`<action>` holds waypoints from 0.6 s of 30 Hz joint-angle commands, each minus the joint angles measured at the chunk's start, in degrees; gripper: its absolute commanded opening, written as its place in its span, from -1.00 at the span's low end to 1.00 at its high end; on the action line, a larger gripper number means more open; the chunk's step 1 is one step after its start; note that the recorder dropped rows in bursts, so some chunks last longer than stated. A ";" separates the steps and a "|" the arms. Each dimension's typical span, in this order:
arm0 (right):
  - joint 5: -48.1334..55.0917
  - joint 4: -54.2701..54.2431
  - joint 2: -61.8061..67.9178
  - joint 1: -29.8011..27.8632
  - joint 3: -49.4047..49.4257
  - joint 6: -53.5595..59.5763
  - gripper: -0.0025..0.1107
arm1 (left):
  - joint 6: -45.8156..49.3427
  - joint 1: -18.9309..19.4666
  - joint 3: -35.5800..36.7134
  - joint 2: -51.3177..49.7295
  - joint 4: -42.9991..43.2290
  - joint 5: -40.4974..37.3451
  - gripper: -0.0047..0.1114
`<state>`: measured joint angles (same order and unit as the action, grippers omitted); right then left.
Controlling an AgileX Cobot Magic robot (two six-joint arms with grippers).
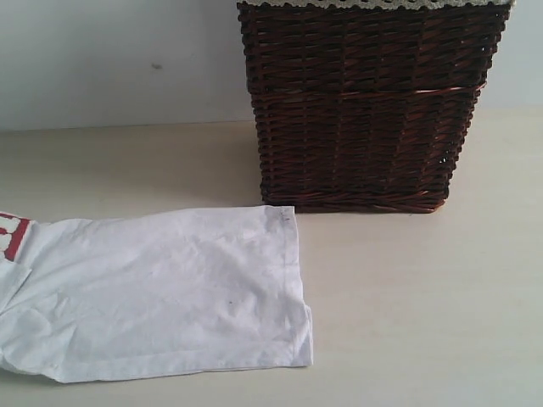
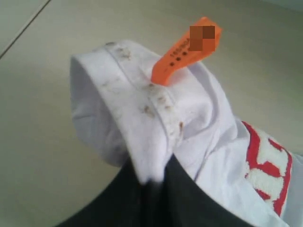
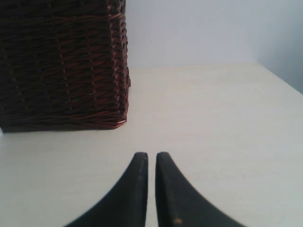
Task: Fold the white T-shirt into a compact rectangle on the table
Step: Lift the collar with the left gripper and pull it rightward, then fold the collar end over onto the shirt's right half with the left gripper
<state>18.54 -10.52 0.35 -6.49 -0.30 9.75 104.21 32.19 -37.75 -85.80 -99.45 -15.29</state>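
The white T-shirt (image 1: pixel 161 292) lies flattened on the table (image 1: pixel 424 297) at the front left of the exterior view, its hem end toward the basket and a bit of red print (image 1: pixel 13 233) at the left edge. In the left wrist view my left gripper (image 2: pixel 154 182) is shut on the collar of the white T-shirt (image 2: pixel 142 118), lifting it; the orange neck tag (image 2: pixel 187 49) sticks up and the red patch (image 2: pixel 267 168) shows beside it. My right gripper (image 3: pixel 151 156) is shut on nothing, well above the bare table (image 3: pixel 227 132). Neither gripper shows in the exterior view.
A dark brown wicker basket (image 1: pixel 365 102) stands at the back, right behind the shirt's hem corner. The same basket (image 3: pixel 61 61) is ahead of my right gripper. A pale wall rises behind the table.
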 commanded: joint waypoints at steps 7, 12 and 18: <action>-0.63 -0.08 -0.35 0.19 0.30 0.02 -0.83 | 7.09 -12.52 -6.92 2.71 -0.50 -0.82 -0.92; -0.63 -0.08 -0.35 0.19 0.30 0.15 -0.83 | -0.21 -35.82 -8.00 3.12 -0.50 2.60 -0.92; -0.63 -0.08 -0.35 0.19 0.30 0.14 -0.83 | -4.02 -64.30 -6.95 -4.23 -0.50 7.63 -0.92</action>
<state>18.54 -10.52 0.35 -6.49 -0.30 9.75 100.97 -25.52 -44.86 -88.32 -99.45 -9.04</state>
